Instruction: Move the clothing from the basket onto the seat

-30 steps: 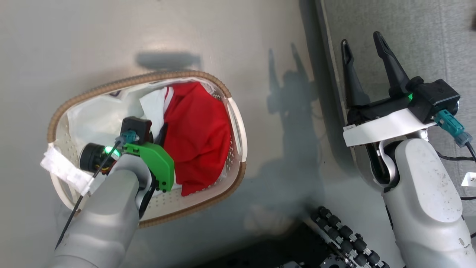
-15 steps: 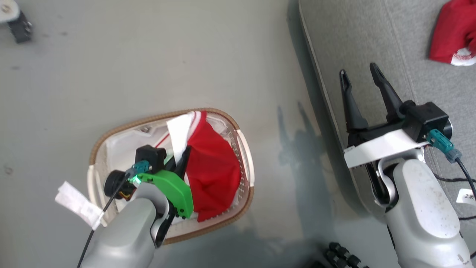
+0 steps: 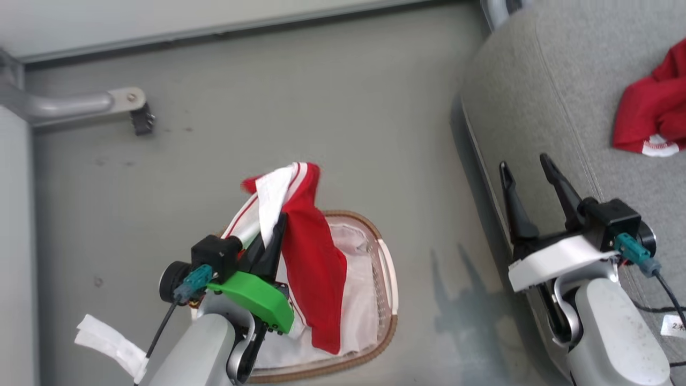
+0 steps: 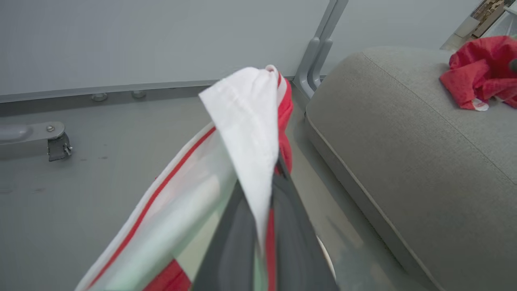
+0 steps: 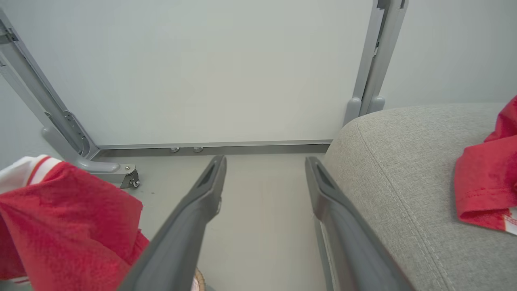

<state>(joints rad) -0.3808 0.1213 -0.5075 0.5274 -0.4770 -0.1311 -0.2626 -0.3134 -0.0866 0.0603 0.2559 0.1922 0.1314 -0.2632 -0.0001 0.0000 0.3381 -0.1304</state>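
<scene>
1. The left gripper [image 3: 277, 228] is clamped fully shut on a red garment [image 3: 313, 268], pinching it up by the white panel and the striped bit. On the left wrist cam the white fabric is folded right over the fingertips, so the pinch is solid.
2. That garment hangs from the fingers above the basket [image 3: 387, 279], and the red tail drops down inside the rim. I can't tell if the bottom hem is touching the white liner [image 3: 359, 305] or hanging just clear of it.
3. The basket sits on the floor [image 3: 321, 96], near the seat [image 3: 536, 107] but not touching it, with a strip of bare floor between the two.
4. The right gripper [image 3: 524, 162] is spread wide open and holding nothing. It's parked over the seat's rounded edge. On its own cam one finger is over the floor and the other sits right alongside the cushion's edge.
5. There's a second red garment [image 3: 646, 115] bunched up on top of the seat, well in from that edge, with a bit of white trim showing at its lower end.
6. A metal caster foot [image 3: 140, 115] stands on the floor by the far wall, well apart from the basket.
</scene>
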